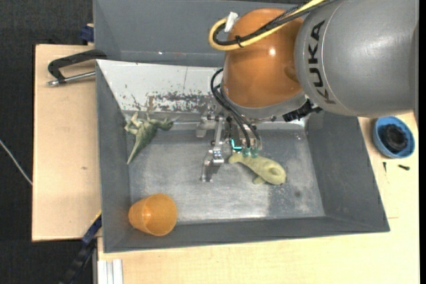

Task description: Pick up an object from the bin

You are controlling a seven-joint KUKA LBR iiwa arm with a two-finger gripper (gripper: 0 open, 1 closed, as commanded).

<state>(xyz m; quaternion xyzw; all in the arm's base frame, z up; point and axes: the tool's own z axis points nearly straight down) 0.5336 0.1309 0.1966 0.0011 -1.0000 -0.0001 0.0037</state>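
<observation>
- Toy (pixel 266 171), yellow-green, lies flat mid-bin, loose, so open to a grasp from above.
- Gripper (pixel 212 166) hangs low just left of it; open or closed, cannot tell.

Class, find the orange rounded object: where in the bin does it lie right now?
In the camera view, the orange rounded object lies in the lower-left corner of the bin, below the green toy dinosaur and well left of the gripper.
</observation>
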